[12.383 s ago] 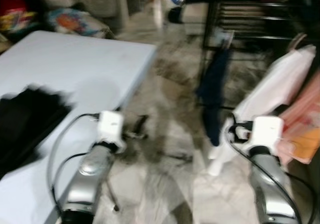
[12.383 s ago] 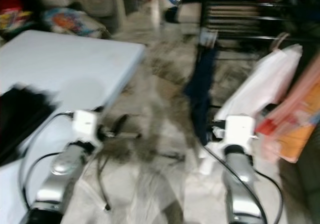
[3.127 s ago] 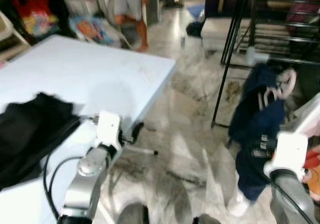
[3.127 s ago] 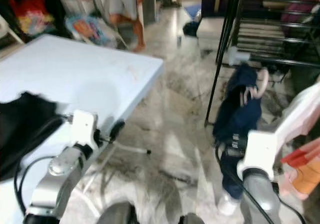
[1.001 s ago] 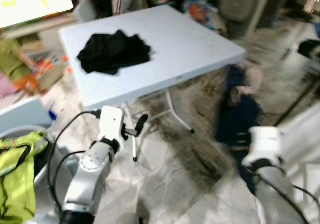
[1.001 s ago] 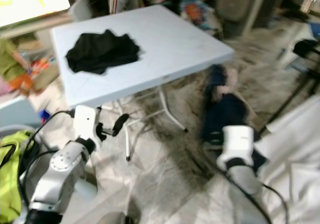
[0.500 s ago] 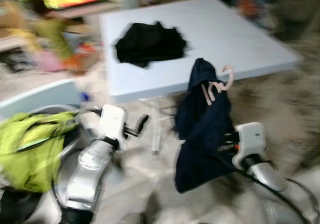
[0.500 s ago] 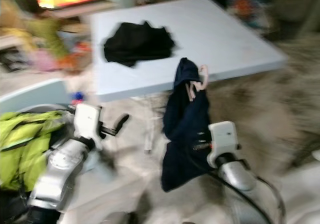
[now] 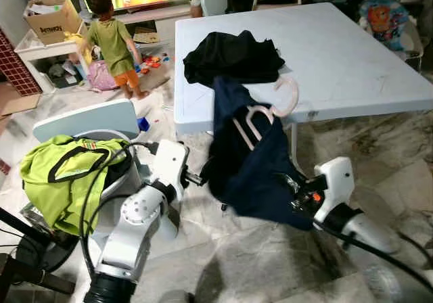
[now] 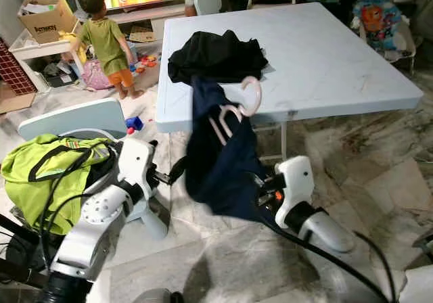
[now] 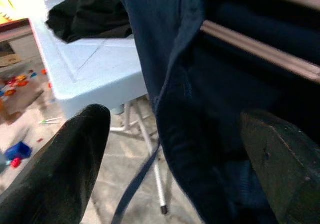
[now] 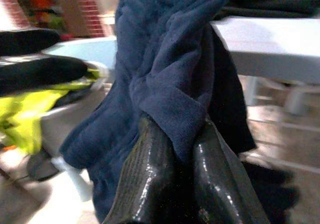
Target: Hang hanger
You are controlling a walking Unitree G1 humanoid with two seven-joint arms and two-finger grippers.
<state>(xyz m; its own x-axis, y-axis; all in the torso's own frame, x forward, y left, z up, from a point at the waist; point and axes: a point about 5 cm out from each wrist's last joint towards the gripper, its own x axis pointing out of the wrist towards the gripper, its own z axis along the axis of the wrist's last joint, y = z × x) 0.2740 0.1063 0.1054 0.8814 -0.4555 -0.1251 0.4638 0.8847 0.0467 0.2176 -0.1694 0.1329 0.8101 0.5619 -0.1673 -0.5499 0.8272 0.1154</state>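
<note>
We see the right end effector [image 12: 172, 176] with its two fingers pinched together on a fold of the navy garment [image 9: 260, 164]; the garment hangs raised in front of the robot, and the pink hanger [image 9: 270, 110] sits inside its collar, hook uppermost, at the 12 o'clock end of the cloth; the hook overlaps the near edge of the white desk [image 9: 338, 59] in the head views, and we cannot tell whether it touches that edge. The left end effector [image 11: 170, 149] has its fingers spread apart, with the garment's lower cloth just ahead of them and nothing held; in the head views it sits at 9 o'clock of the garment. A black garment [image 9: 233, 56] lies heaped on the desk at 12 o'clock of the hanger. A yellow-green garment lies over the rim of a pale basket [image 9: 88, 120] at 9 o'clock; a person [image 9: 111, 39] stands at 11 o'clock, well apart.
</note>
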